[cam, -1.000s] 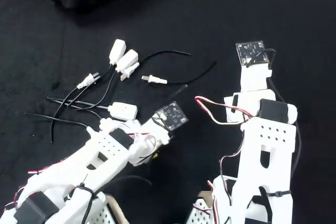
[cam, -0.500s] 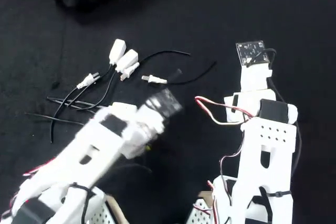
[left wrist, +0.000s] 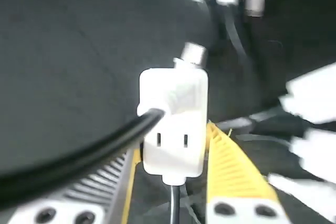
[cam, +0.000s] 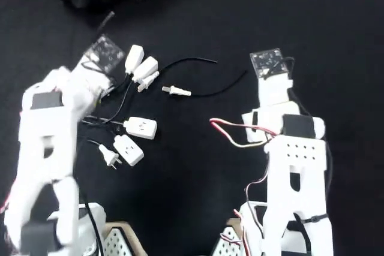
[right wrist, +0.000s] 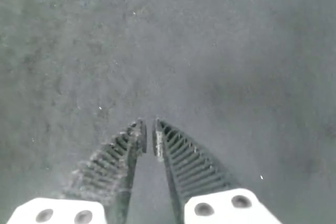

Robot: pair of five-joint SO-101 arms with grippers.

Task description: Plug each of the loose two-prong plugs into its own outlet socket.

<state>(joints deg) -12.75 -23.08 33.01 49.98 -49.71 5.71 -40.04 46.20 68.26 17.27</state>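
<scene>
A: The left arm (cam: 45, 142) has swung from the lower middle of the high view to its left edge, baring a spare socket (cam: 129, 150) in the lower left. The right arm (cam: 294, 148) has edged left.

B: What does the left one hold?

A: The left gripper (left wrist: 172, 139) pinches a socket (left wrist: 176, 95) by its sides. The slotted face is turned to the wrist camera, and a black cord (left wrist: 79, 156) crosses in front.

B: And a plug for it?

A: A blurred metal tip (left wrist: 193, 53), probably a prong, sits just past the socket's far end. The loose plug (cam: 176, 91) lies in the upper middle of the high view, between the arms. Its long axis runs left to right, prongs toward the left arm, wire trailing right.

B: Which arm is nearer?

A: About even, I judge. The right gripper (right wrist: 147, 129) is free, its fingers nearly pressed together with nothing between them, over bare worktop (right wrist: 236, 51). It would have to spread before taking that plug, which lies up and left of it in the high view.
</scene>
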